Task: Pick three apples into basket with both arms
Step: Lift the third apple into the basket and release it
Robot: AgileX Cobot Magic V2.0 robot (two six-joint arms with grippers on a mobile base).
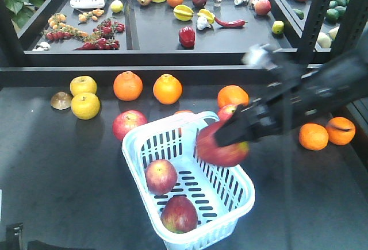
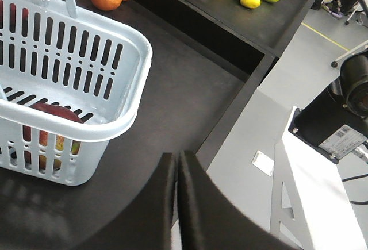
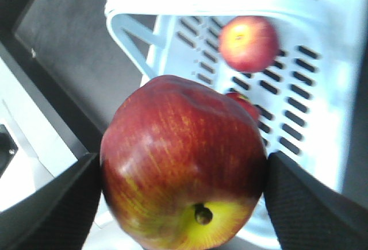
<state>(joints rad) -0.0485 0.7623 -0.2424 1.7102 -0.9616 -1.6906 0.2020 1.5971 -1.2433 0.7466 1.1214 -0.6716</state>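
Note:
The pale blue basket [image 1: 155, 128] stands mid-table. Two red apples lie in it, one in the middle [image 1: 161, 176] and one at the near end [image 1: 179, 214]. Over its right rim my right gripper [image 1: 225, 139] is shut on a third red apple [image 1: 221, 149]. The right wrist view shows that apple [image 3: 181, 158] pinched between both fingers, stem end toward the camera, above the basket [image 3: 322, 60] and the apple inside [image 3: 248, 43]. My left gripper [image 2: 177, 159] is shut and empty near the table's edge, beside the basket [image 2: 69, 128], where one apple [image 2: 54, 114] shows.
Two more red apples [image 1: 129, 125] [image 1: 227, 111] lie behind the basket. Oranges [image 1: 127, 85] [image 1: 313, 136] and yellow apples [image 1: 85, 105] are spread across the table. A raised black tray [image 1: 172, 54] of mixed produce runs along the back. The table edge [image 2: 230, 118] drops to the floor.

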